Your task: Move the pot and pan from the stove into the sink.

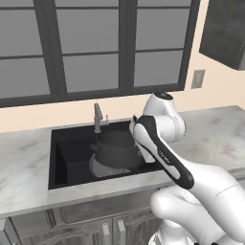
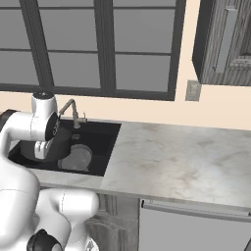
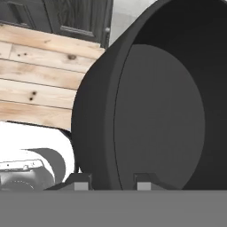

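1. Left base view: the pot (image 1: pixel 115 146) hangs tilted over the sink (image 1: pixel 60 160), above the pan (image 1: pixel 103 168) lying in the basin. Lower it beside the pan, clear of the faucet (image 1: pixel 97 117).
2. Right base view: the arm hides part of the pot; level the wrist before release.
3. Hand view: the gripper (image 3: pixel 109 181) is clamped on the pot's wall (image 3: pixel 95 115); open only once it rests.

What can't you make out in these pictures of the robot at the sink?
- Gripper: hand view shows its tips astride the pot wall; both base views have the arm covering it.
- Pan: left base view, mostly under the tilted pot.
- Left part of the sink floor: right base view, blocked by the arm and pot.
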Robot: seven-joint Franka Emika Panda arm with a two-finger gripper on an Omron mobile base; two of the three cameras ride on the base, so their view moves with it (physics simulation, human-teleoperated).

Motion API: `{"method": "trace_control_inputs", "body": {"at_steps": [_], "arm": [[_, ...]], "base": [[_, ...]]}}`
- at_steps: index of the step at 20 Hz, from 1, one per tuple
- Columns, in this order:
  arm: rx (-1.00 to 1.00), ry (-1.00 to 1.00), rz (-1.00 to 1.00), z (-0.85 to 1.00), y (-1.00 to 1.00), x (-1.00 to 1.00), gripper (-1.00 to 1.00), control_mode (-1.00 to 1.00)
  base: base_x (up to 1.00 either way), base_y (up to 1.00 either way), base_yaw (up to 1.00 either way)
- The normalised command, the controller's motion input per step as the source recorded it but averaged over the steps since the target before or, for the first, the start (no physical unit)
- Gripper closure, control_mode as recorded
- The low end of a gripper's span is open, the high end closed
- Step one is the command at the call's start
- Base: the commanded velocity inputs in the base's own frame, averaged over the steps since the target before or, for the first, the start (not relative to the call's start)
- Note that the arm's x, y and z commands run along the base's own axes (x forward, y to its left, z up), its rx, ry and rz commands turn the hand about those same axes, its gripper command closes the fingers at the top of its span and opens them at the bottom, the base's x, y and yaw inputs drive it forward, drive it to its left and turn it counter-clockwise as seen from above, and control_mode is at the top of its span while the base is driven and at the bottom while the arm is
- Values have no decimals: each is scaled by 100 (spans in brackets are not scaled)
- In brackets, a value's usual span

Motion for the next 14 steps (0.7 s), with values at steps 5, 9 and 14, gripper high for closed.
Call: {"method": "trace_control_inputs", "body": {"at_steps": [5, 9, 14], "arm": [[-6, -18, 6, -41, 0, 2, 100, -100], [-4, -17, 4, -29, 0, 19, 100, -100], [-1, -10, 4, -23, 0, 27, 100, -100]], "base": [[0, 0, 0], [0, 0, 0], [0, 0, 0]]}}
